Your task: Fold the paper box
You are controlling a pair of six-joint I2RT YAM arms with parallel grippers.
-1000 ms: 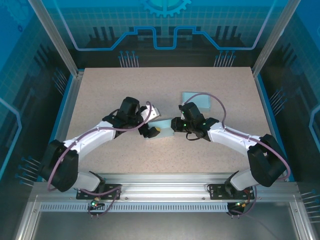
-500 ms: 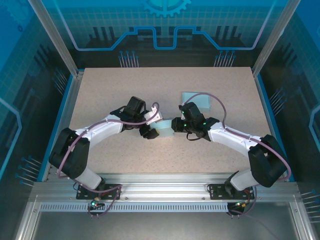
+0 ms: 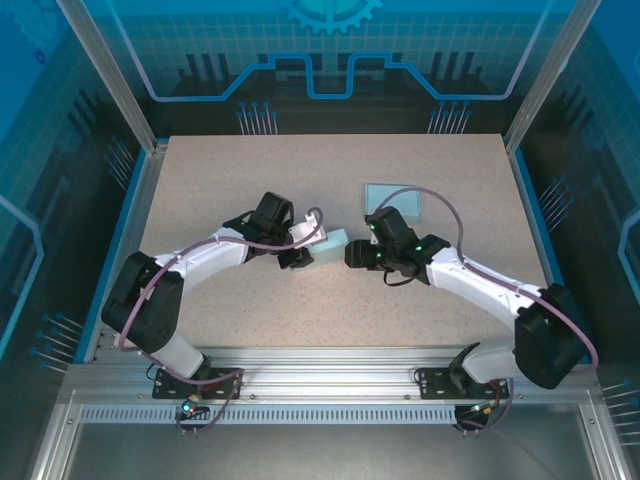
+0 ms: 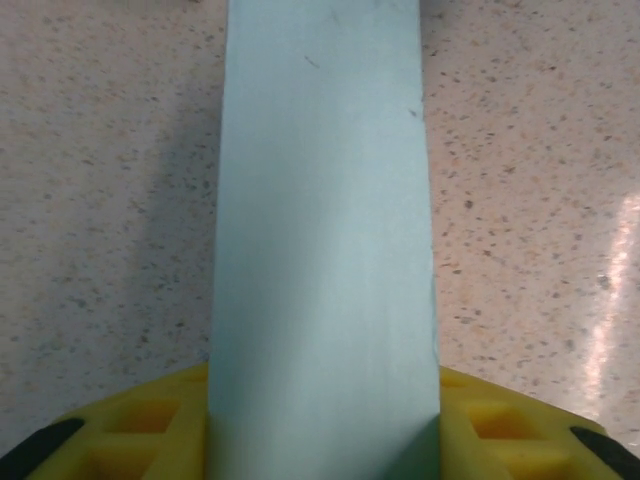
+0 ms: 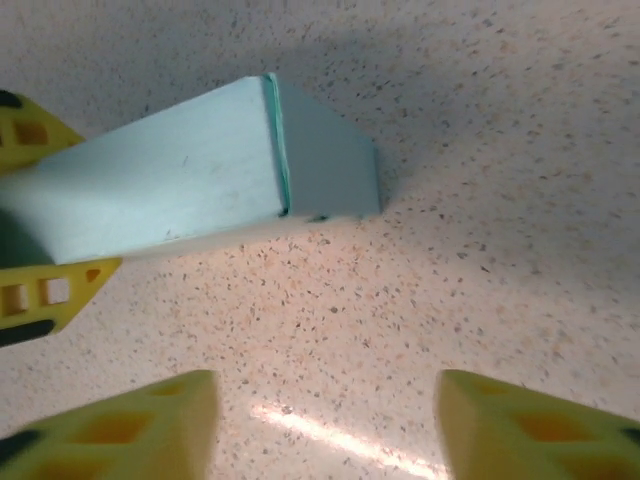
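Paper box (image 4: 320,250) pinched in left fingers (image 4: 485,425), right fingers (image 5: 520,425) apart

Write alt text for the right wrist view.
A pale blue-green box is held above a speckled table, its left end clamped by the left gripper, whose fingers are yellow. In the foreground the right gripper is open, its yellow fingers spread apart with nothing between them.
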